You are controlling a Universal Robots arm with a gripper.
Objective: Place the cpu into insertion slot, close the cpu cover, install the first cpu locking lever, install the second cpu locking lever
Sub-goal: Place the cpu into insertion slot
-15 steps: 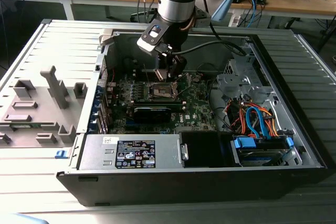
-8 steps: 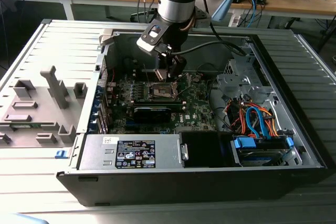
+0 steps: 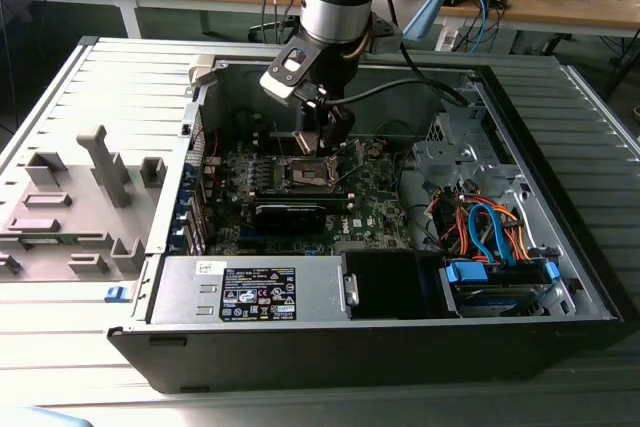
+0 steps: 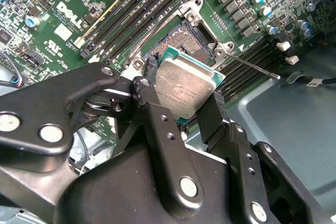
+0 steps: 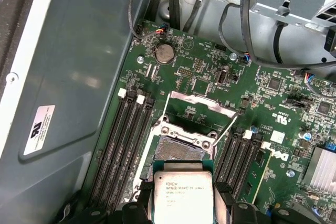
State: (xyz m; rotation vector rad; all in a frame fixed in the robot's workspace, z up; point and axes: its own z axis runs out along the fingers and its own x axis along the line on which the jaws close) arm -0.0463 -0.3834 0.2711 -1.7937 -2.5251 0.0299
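The end effector (image 4: 184, 97) is clamped on the cpu (image 5: 182, 196). Its two black fingers (image 4: 155, 114) press on opposite edges of the chip, and the silvery top faces the cameras in both wrist views. Just beyond the held chip lies the insertion slot (image 5: 181, 148), its dark contact field bare. The cpu hangs over the slot's nearer edge and is not seated in it. On the far side of the slot from the end effector the cpu cover (image 5: 200, 102) stands open, and two thin locking levers (image 5: 227, 128) stick up unlatched, one at each side. Black memory slots (image 5: 128, 140) flank the socket on the green motherboard (image 5: 210, 77), with a coin cell (image 5: 164, 53) farther out. In the exterior view the arm reaches down into the open computer case (image 3: 350, 362), which lies on a ribbed grey desk (image 3: 60, 87). A power supply (image 3: 250, 292) sits along the case's edge, well apart from the end effector.
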